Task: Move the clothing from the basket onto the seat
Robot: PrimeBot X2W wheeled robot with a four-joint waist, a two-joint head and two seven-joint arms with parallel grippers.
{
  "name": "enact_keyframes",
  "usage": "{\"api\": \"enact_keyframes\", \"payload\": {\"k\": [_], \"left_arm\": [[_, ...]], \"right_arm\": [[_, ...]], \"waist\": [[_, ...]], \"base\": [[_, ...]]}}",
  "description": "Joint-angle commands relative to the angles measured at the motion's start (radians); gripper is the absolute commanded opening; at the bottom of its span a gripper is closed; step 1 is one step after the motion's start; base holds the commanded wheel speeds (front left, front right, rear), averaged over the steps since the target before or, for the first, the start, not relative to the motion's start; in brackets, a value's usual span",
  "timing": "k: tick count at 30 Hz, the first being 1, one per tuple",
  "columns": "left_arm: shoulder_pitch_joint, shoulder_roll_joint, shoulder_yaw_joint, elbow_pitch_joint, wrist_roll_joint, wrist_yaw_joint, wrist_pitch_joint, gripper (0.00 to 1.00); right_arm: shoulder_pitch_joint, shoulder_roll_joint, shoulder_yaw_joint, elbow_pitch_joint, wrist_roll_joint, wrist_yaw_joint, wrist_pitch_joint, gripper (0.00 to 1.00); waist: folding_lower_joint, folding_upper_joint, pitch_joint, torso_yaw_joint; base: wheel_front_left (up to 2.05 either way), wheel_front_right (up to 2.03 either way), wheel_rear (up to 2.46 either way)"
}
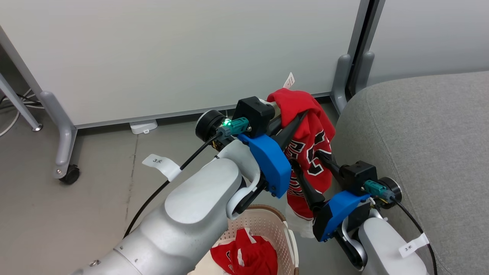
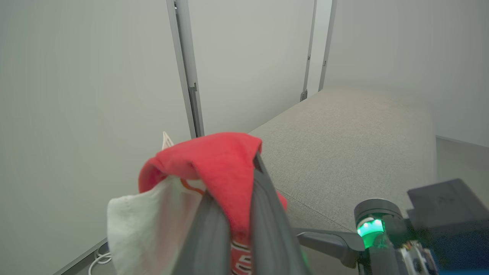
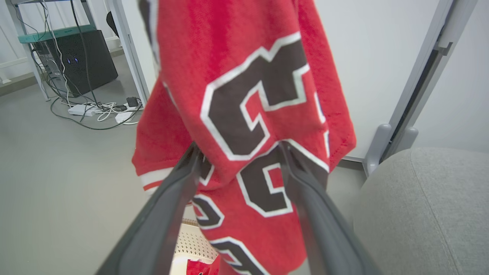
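Red jersey (image 1: 319, 126), black-and-white numbers, hangs at frame centre, pinched at top by the closed left gripper (image 1: 303, 114). Right gripper (image 3: 240, 147) spread wide around it, holding nothing. Red shorts (image 1: 244, 256) lie in basket (image 1: 269, 225), bottom centre.

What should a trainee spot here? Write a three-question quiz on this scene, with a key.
1. True or false: the red jersey with black-and-white numbers hangs in the air, not yet on the grey fabric sofa.
2. The left gripper and the right gripper both reach the jersey. Which is shut on it? A) left B) right C) both
3. Fill in: a second red garment lies in the cream perforated plastic ____.
Key: 1 true. 2 A; the right one stands open, fingers either side of the cloth. 3 basket.
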Motion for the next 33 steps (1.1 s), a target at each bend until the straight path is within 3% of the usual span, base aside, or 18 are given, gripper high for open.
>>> {"api": "enact_keyframes", "payload": {"k": [1, 14, 15, 16, 17, 18, 33], "left_arm": [[-0.021, 0.0, -0.008, -0.005, -0.011, 0.005, -0.005, 0.0], [-0.038, -0.001, -0.057, -0.003, -0.056, 0.016, -0.015, 0.0], [-0.039, -0.001, -0.059, -0.001, -0.057, 0.016, -0.015, 0.0], [-0.04, -0.001, -0.062, 0.0, -0.061, 0.016, -0.016, 0.0], [-0.041, -0.001, -0.065, 0.002, -0.064, 0.018, -0.016, 0.0], [-0.042, -0.001, -0.068, 0.004, -0.065, 0.019, -0.017, 0.0], [-0.055, -0.001, -0.085, 0.045, -0.085, 0.026, -0.036, 0.0]], "right_arm": [[-0.029, -0.003, 0.002, 0.027, 0.008, 0.0, -0.009, 1.0], [-0.113, -0.003, 0.01, 0.178, 0.022, 0.0, -0.042, 1.0], [-0.116, -0.003, 0.013, 0.183, 0.027, 0.0, -0.047, 0.77], [-0.118, -0.003, 0.016, 0.188, 0.028, 0.0, -0.051, 0.47], [-0.122, -0.003, 0.019, 0.192, 0.029, 0.0, -0.057, 0.27], [-0.126, -0.003, 0.022, 0.194, 0.032, 0.0, -0.062, 0.0], [-0.132, -0.003, 0.059, 0.226, 0.056, 0.0, -0.088, 0.0]], "waist": [[-0.0001, 0.0, -0.001, 0.002], [-0.0001, 0.0, -0.01, 0.01], [-0.0001, 0.0, -0.011, 0.011], [-0.0001, 0.0, -0.011, 0.011], [-0.0001, 0.0, -0.012, 0.011], [-0.0001, 0.0, -0.012, 0.011], [-0.0001, 0.0, -0.012, 0.0]], "base": [[0.0, 0.0, 0.0], [0.0, 0.0, 0.0], [0.0, 0.0, 0.0], [0.0, 0.0, 0.0], [0.0, 0.0, 0.0], [0.0, 0.0, 0.0], [0.0, 0.0, 0.0]]}}
